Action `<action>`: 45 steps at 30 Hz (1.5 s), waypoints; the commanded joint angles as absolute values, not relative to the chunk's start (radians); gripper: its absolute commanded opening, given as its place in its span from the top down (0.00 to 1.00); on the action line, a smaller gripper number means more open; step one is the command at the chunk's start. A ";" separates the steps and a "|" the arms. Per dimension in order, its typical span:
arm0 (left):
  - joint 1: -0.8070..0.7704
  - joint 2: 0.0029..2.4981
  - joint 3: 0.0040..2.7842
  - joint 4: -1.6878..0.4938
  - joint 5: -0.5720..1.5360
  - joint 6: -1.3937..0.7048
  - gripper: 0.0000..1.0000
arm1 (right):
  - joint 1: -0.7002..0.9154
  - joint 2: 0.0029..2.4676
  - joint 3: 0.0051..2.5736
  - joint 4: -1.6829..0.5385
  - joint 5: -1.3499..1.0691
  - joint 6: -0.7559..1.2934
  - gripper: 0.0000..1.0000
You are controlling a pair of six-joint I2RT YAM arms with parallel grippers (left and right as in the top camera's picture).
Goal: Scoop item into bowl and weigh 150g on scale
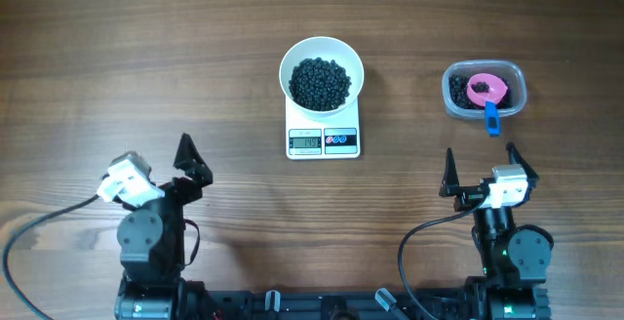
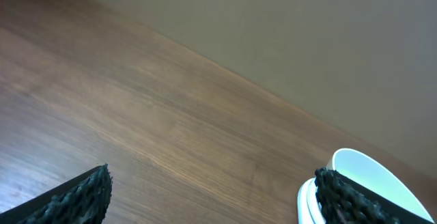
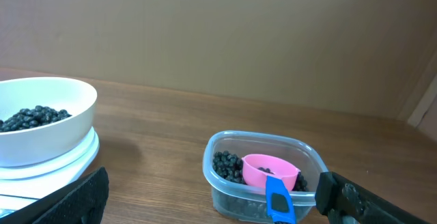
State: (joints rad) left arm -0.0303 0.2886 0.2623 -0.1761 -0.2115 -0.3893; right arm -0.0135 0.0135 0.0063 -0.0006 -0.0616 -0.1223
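Observation:
The white bowl (image 1: 322, 71) stands on the scale (image 1: 323, 140) at mid-table and holds a heap of the black bead-like item (image 1: 321, 82). More of the item (image 3: 225, 164) lies in a clear tub (image 1: 485, 89) to the right, with a pink scoop (image 3: 270, 171) on a blue handle resting in it. My left gripper (image 1: 192, 164) is open and empty, near the front left, well short of the scale. My right gripper (image 1: 485, 169) is open and empty just in front of the tub. The left wrist view catches the bowl's rim (image 2: 372, 173) beside the right finger.
Bare wooden tabletop (image 1: 146, 57) spreads to the left of the scale and between scale and tub. A plain beige wall (image 3: 239, 33) rises behind the table's far edge. Cables trail from both grippers toward the front edge.

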 commanded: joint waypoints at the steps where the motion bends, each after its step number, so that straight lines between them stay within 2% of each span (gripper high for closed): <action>1: -0.020 0.206 0.180 -0.124 -0.202 -0.427 0.00 | -0.008 0.004 0.005 0.001 -0.045 -0.131 0.00; 15: -0.019 0.106 0.034 0.032 -0.202 -0.427 0.00 | -0.008 0.012 0.005 0.001 -0.045 -0.131 0.00; 24: 0.014 0.011 0.006 -0.054 -0.174 -0.426 0.00 | -0.008 0.012 0.005 0.001 -0.045 -0.131 0.00; 31: 0.021 0.012 0.006 -0.064 -0.119 -0.267 0.00 | -0.008 0.012 0.005 0.001 -0.045 -0.131 0.00; 45: 0.025 0.012 0.006 -0.064 -0.119 -0.260 0.00 | -0.008 0.012 0.005 0.001 -0.045 -0.131 0.01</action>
